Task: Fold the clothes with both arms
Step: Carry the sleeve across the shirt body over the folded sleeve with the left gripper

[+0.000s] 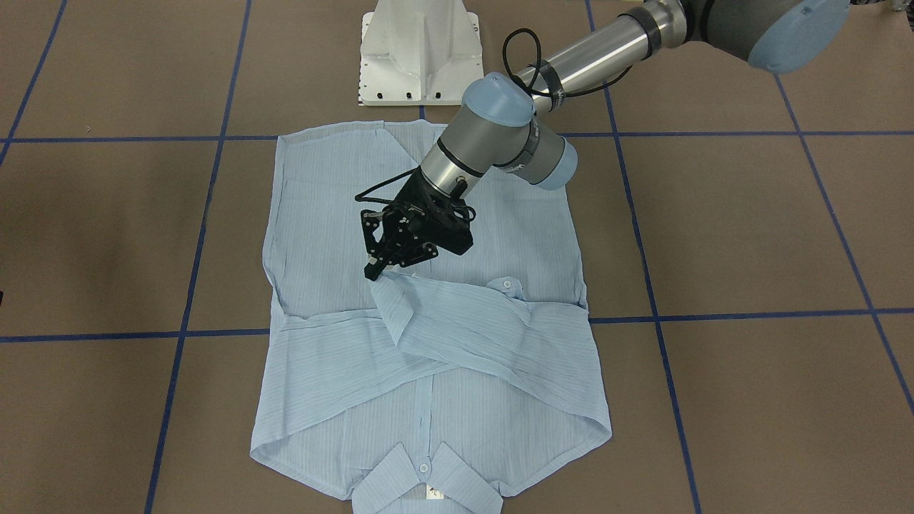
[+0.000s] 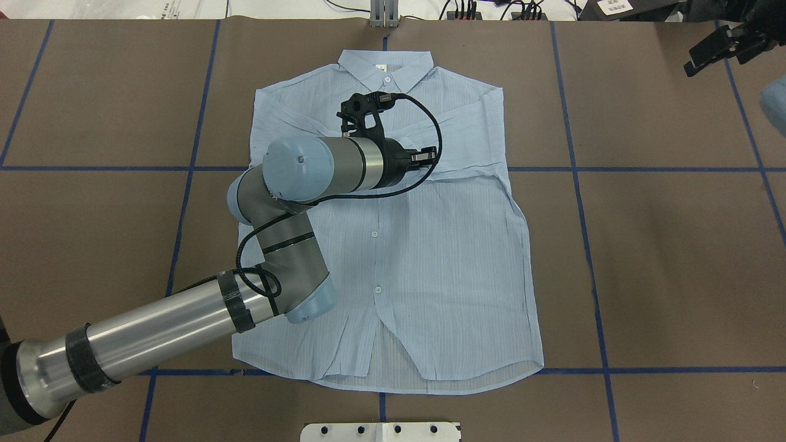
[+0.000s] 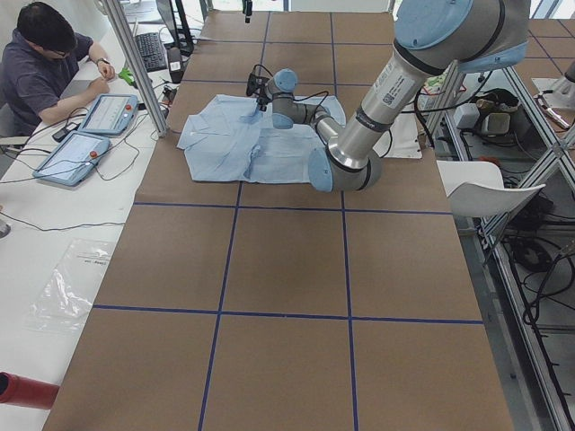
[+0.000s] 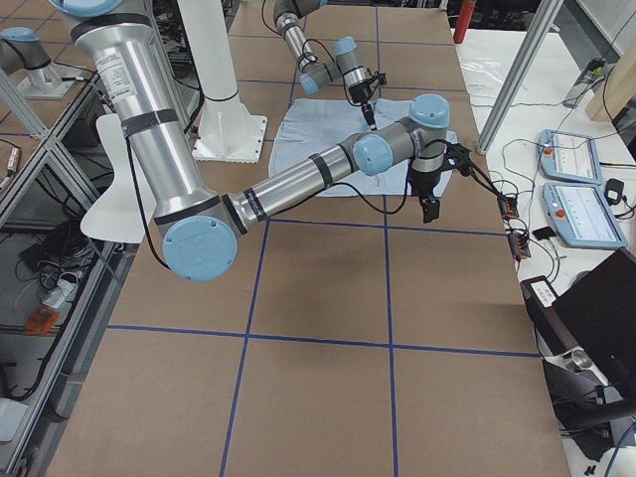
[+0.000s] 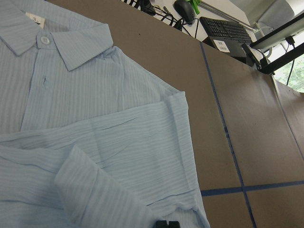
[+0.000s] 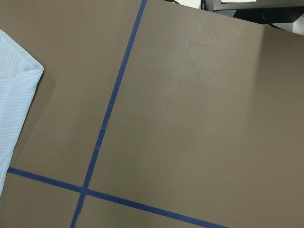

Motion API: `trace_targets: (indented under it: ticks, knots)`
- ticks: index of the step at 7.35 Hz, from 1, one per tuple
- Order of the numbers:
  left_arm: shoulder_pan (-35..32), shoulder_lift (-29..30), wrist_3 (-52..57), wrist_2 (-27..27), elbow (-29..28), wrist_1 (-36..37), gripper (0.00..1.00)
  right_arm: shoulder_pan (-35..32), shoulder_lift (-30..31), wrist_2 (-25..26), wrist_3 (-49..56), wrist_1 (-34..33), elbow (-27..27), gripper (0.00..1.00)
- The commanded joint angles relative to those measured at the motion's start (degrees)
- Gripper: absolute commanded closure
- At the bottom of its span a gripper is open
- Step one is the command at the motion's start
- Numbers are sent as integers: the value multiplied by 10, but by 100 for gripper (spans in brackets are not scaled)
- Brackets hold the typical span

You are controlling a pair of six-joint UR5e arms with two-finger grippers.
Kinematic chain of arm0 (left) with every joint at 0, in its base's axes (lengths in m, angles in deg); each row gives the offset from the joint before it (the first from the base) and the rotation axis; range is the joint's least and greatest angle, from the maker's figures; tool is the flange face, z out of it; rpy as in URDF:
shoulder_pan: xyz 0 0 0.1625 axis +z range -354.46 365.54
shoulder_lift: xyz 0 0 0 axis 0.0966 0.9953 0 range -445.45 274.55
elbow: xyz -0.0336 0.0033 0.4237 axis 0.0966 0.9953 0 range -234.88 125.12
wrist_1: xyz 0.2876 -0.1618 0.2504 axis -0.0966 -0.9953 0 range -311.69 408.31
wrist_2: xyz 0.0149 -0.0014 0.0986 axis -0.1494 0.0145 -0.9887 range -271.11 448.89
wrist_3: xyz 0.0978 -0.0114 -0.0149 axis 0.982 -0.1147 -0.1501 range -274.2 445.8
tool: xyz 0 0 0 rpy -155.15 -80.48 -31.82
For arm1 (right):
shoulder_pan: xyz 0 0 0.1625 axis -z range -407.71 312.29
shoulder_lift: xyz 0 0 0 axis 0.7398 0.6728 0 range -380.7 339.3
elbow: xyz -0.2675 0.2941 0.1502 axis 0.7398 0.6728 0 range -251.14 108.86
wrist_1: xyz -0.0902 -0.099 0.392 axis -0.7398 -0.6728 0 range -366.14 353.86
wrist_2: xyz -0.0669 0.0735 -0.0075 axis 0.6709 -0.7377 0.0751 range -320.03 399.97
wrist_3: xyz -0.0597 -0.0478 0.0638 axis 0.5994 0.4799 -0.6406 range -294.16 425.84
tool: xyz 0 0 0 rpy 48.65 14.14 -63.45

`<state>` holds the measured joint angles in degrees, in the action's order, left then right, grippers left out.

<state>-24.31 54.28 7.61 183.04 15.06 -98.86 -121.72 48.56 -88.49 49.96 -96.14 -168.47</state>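
The light-blue striped shirt (image 1: 493,385) (image 2: 442,258) lies flat and buttoned in the middle of the table. Its collar (image 2: 387,64) points away from the robot, and both sleeves are folded across the chest. My left gripper (image 1: 373,273) hangs over the chest with its fingers together, its tip at the corner of the upper sleeve's cuff (image 1: 393,293). The left wrist view shows the collar (image 5: 71,45) and the folded sleeve (image 5: 133,156). My right gripper (image 2: 715,55) is held open over bare table, off the shirt's far right corner (image 6: 14,85).
The white arm base (image 1: 418,57) stands at the shirt's hem side. Blue tape lines (image 2: 577,166) cross the brown table. Cables and plugs (image 2: 466,9) line the far edge. A seated person (image 3: 45,63) with tablets (image 3: 94,117) is beside the table.
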Motion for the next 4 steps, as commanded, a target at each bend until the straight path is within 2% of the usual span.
trace_targets:
  ticks: [1,2,4]
  knots:
    - [6,18,4,-1,-7,31,0,0,0,0,0,0,0,0]
    - [6,13,28,2,29,103,0,0,0,0,-2,0,-2,0]
    - [6,-41,122,15,178,284,0,10,5,0,-59,0,-27,0]
